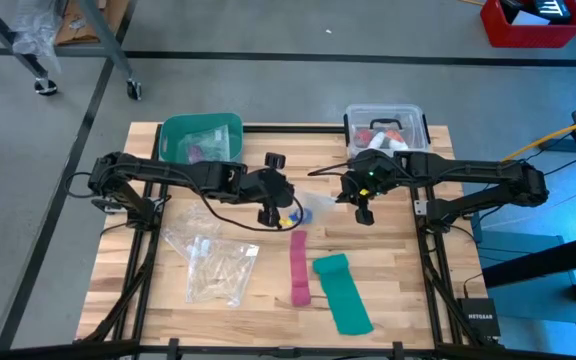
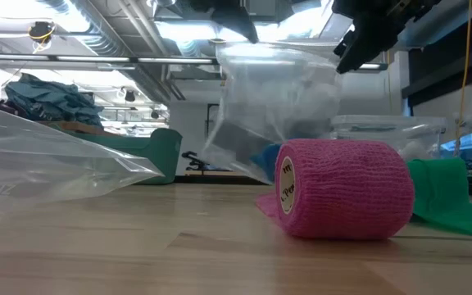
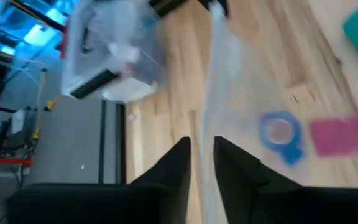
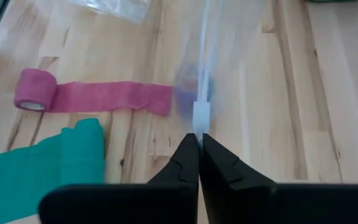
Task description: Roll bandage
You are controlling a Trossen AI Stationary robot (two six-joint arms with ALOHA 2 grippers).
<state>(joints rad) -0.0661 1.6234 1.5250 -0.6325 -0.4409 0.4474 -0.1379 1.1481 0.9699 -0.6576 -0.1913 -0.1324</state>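
Blue bandage (image 3: 280, 132) already rolled, lying on table (image 1: 408, 290); only the right gripper pinched closed on a clear bag (image 2: 277, 106), bagging pending.

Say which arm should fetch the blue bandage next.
Left, probably: the left end effector hangs nearer the bandage than the right end effector. Only the right pinches the bag.

A grey floor (image 1: 268, 40) crossed by dark lines surrounds the wooden table (image 1: 168, 300), red crate (image 1: 528, 25) beyond.
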